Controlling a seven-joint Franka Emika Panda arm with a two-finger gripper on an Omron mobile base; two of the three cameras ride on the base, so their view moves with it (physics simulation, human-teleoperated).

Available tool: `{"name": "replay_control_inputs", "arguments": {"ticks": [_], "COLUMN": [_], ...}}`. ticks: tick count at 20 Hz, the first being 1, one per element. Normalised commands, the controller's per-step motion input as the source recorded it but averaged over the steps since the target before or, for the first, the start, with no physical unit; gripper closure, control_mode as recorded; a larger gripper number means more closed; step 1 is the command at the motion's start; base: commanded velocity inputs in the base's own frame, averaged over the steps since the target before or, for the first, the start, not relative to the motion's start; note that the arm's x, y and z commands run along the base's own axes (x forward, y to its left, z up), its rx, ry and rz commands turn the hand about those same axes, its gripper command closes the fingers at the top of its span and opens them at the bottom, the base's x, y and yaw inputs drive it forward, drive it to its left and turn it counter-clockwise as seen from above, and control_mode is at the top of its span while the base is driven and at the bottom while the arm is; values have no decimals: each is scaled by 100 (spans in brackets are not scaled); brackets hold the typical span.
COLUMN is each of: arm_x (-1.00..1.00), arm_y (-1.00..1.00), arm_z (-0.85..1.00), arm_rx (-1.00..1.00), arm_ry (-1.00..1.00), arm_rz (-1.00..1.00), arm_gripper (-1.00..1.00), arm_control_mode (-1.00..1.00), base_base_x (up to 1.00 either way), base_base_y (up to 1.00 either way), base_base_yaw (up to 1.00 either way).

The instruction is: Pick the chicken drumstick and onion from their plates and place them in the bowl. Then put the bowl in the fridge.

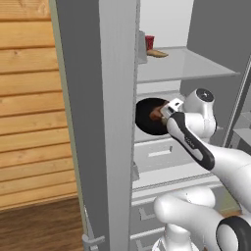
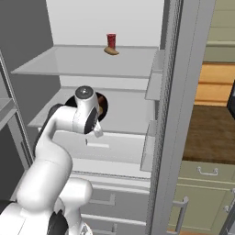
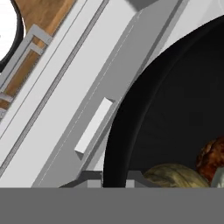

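Gripper (image 3: 114, 183) clamping bowl (image 3: 175, 109) rim, fridge (image 1: 98, 122) shelf edge beside

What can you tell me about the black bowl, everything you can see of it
The bowl is round, deep and glossy black, plain with no pattern. It sits inside the open fridge at the middle shelf level, below the glass shelf. The arm's hand covers part of it from both base views. In the hand view its dark inside curves up steeply and holds the tan onion and the reddish-brown drumstick, lying side by side at the bottom. The gripper is shut at its rim.
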Motion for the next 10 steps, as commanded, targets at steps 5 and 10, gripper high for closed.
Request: {"name": "replay_control_inputs", "arguments": {"ticks": [5, 10], "arm_x": [20, 40], "arm_y": [-3, -1], "arm_z": [-22, -4], "arm_rx": [-11, -8], "arm_ry": [0, 0], "arm_rz": [7, 5], "arm_gripper": [100, 100], "arm_control_mode": [-100, -100], "base_base_x": [0, 0], "base_base_y": [0, 0], "base_base_yaw": [0, 0]}}
